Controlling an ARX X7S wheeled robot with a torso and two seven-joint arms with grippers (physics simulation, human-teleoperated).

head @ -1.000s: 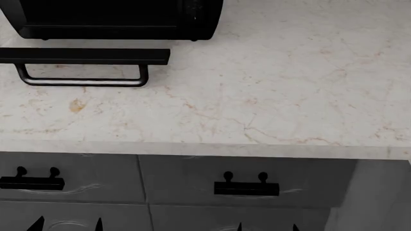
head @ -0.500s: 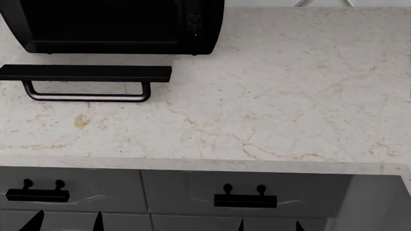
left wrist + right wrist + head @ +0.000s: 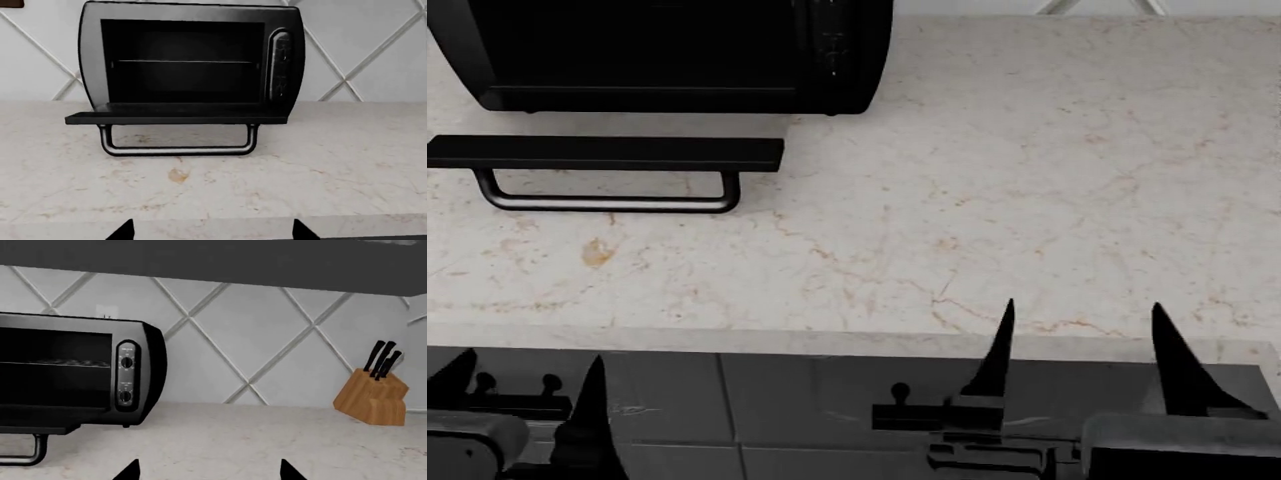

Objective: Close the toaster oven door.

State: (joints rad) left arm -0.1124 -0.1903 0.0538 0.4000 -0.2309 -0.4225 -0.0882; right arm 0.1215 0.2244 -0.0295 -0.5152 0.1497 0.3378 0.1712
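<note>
With the toaster oven door point(image 3: 605, 153) folded flat above the counter point(image 3: 1028, 180) near its back left corner, the left end effector point(image 3: 521, 400) — spread open and empty, like the right end effector point(image 3: 1081, 345) — is best slid under the handle point(image 3: 179, 148) and swept upward toward the toaster oven point(image 3: 190, 55) — squarely, to avoid slipping off.

The tabletop point(image 3: 1028, 180) is pale stone with thin brown lines. On it, far back on the left, sits the big black toaster oven point(image 3: 681, 55). Its door point(image 3: 607, 153) hangs open, flat above the stone. Far to the right stands a wooden knife block point(image 3: 371, 400).
</note>
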